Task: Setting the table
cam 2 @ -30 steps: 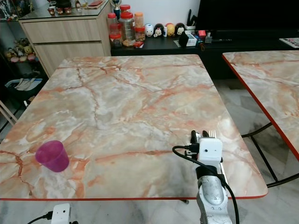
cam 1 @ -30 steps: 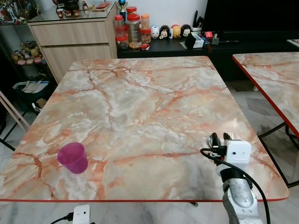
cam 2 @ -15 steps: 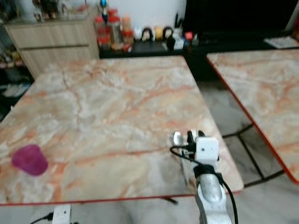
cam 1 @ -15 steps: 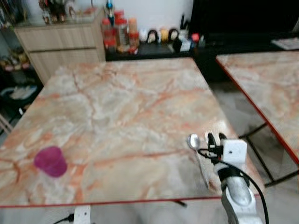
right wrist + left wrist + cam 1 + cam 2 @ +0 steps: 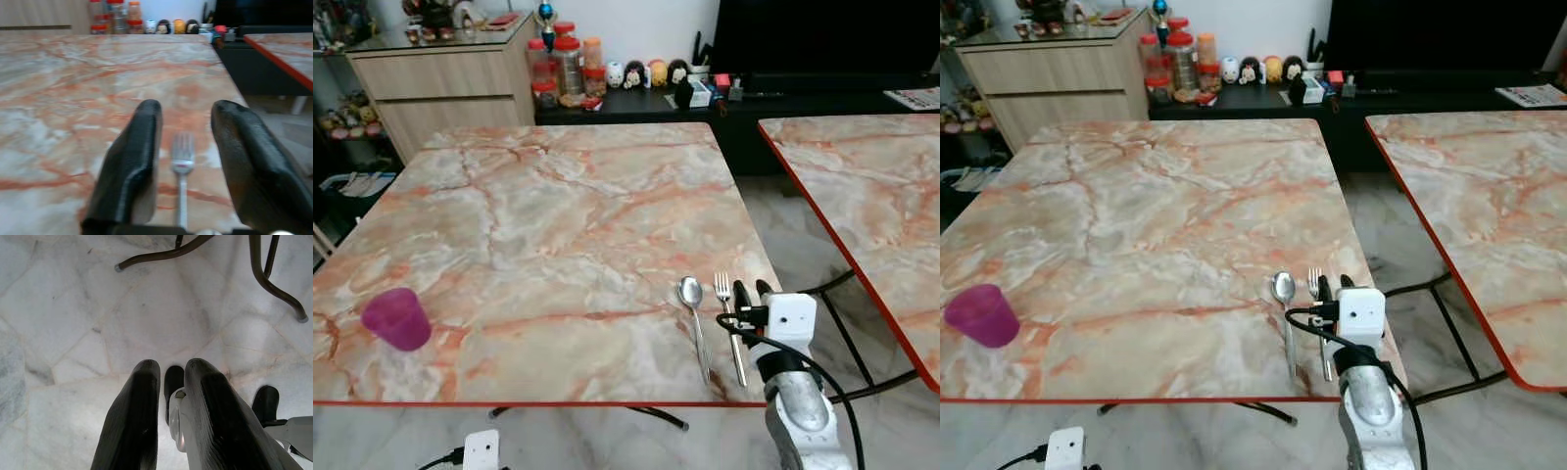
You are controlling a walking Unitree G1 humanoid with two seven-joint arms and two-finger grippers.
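Right hand [image 5: 751,291], two long black fingers on a silver arm, sits low and right of centre in the left eye view, over the near right corner of the marble-patterned orange and grey surface [image 5: 558,215]. Its fingers are spread apart and hold nothing; in the right wrist view the silver metal fork [image 5: 182,161] lies flat between them, untouched. In the left eye view the fork [image 5: 729,323] rests just left of the hand, tines pointing to the far side, and a silver metal spoon [image 5: 693,318] lies just beside it on its left, parallel, the two near but not touching.

A translucent purple plastic cup [image 5: 396,318] stands upright at the lower left of the frame, near the front edge and well apart from the cutlery.

Left hand [image 5: 168,377] hangs idle below, aimed at a pale tiled floor [image 5: 73,313], its fingers close together and gripping nothing.

Judging by this, the cutlery is laid and one cup is out. No plate is on the surface, and the cup stands far from the fork and spoon, so the place setting looks only partly done
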